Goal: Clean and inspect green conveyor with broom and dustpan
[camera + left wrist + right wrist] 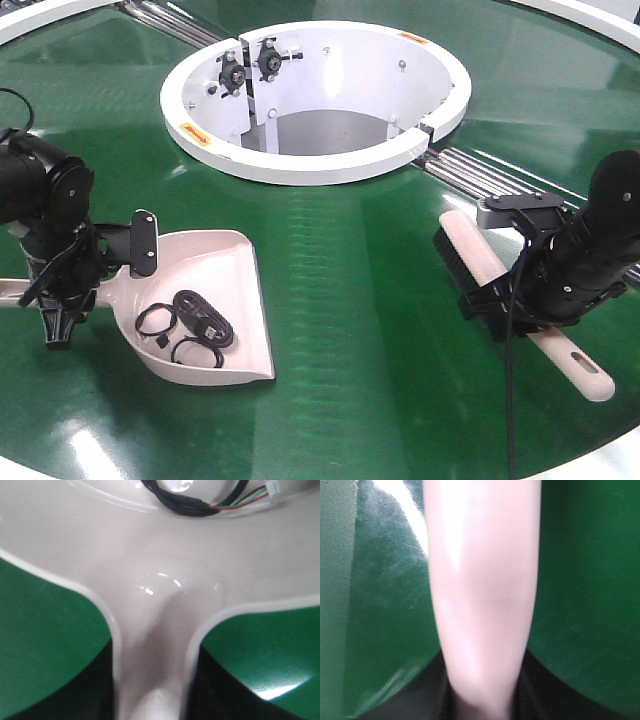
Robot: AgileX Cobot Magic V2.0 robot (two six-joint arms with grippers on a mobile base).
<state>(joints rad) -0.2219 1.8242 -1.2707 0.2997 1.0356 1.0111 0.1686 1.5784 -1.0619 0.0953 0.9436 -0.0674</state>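
Front view: green conveyor (pixel 360 260) is filling the frame, glossy dark green and flat, curving around a white ring (pixel 320 165) at upper centre. Silver rollers (pixel 490 175) are crossing the belt at the ring's right, and again at the upper left.

Dustpan (pixel 235 262) is sitting on the belt at lower left. It is a wide, shallow cream-pink scoop with its open edge facing right and its handle running off the left edge. Coiled black cables (pixel 195 322) are lying inside it. Left gripper (pixel 68 292) is clamping the dustpan handle. The left wrist view shows the handle passing between the dark jaws, with green belt on both sides.

Broom (pixel 478 255) is lying diagonally at right. It is slim and cream-pink, with black bristles at its upper-left end and a tapered handle with a slotted hole pointing lower right. Right gripper (pixel 520 300) is pinching it mid-handle. The right wrist view shows the pink handle between the jaws over the belt. Cannot tell if the bristles are touching the belt.
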